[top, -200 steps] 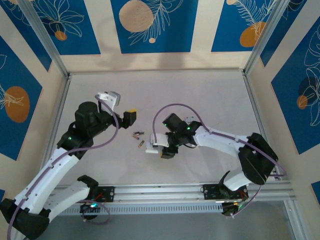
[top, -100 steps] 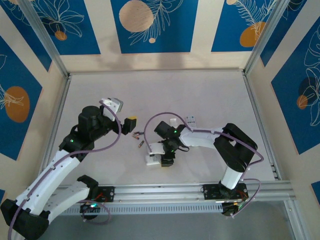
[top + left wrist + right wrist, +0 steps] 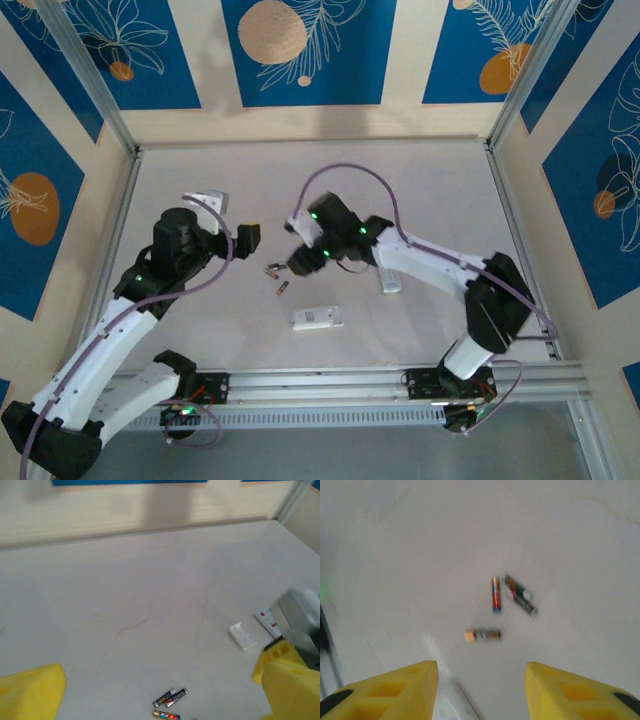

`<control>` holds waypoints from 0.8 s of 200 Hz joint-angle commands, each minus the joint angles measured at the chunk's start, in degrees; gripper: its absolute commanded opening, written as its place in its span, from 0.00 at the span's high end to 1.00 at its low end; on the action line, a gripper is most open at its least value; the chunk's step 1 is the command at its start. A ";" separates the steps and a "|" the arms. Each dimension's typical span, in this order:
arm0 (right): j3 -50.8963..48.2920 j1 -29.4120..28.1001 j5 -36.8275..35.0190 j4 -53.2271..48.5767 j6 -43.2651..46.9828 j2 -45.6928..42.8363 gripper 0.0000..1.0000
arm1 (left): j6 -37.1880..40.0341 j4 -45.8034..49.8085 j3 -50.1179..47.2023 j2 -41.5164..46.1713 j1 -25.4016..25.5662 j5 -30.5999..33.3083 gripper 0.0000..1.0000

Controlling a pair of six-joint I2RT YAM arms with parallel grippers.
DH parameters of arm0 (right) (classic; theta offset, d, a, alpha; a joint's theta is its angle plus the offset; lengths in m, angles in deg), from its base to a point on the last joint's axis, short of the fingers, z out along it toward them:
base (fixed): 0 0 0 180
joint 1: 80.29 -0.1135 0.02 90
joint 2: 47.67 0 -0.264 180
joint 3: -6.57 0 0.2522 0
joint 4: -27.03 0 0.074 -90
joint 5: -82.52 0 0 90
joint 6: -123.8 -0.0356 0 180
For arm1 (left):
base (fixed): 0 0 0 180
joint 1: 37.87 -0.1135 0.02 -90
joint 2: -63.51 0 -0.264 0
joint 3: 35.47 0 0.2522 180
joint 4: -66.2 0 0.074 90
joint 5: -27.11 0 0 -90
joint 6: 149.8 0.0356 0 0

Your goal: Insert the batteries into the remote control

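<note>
Several batteries (image 3: 272, 270) lie loose on the table's middle, another battery (image 3: 283, 289) just nearer. A white remote control (image 3: 318, 318) lies flat in front of them. My right gripper (image 3: 300, 262) hovers beside the batteries, open and holding nothing. In the right wrist view its yellow fingers (image 3: 395, 690) frame bare table, with four batteries (image 3: 483, 635) ahead of the right gripper (image 3: 482, 690). My left gripper (image 3: 248, 240) stands wide open just left of the batteries. From the left wrist, the batteries (image 3: 170, 697) lie between the left gripper's (image 3: 159, 680) fingers, lower down.
A second white remote (image 3: 390, 280) lies right of centre beside the right arm. The left wrist view shows a small white cover piece (image 3: 243, 636) and a remote end with red buttons (image 3: 267, 620). Metal frame rails (image 3: 520, 240) edge the table.
My right gripper let go of the white remote, which now lies on the table, and swung up and left to the batteries. The left gripper shifted slightly and stayed open.
</note>
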 commanded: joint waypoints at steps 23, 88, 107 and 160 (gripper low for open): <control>12.00 -3.91 -3.29 -13.42 -16.15 12.68 0.55 | -9.68 4.82 2.76 -1.19 -8.06 -9.31 0.00; 20.59 -6.65 -3.75 -18.01 -15.27 25.13 0.58 | -10.36 6.38 1.06 -1.63 -9.81 -14.35 0.04; 21.40 -7.14 -5.61 -17.40 -14.61 26.54 0.58 | -10.08 6.37 1.00 -1.63 -9.81 -14.61 0.04; 24.13 -7.02 -8.57 -16.77 -13.07 29.98 0.58 | -9.50 6.32 0.74 -1.37 -9.81 -14.75 0.02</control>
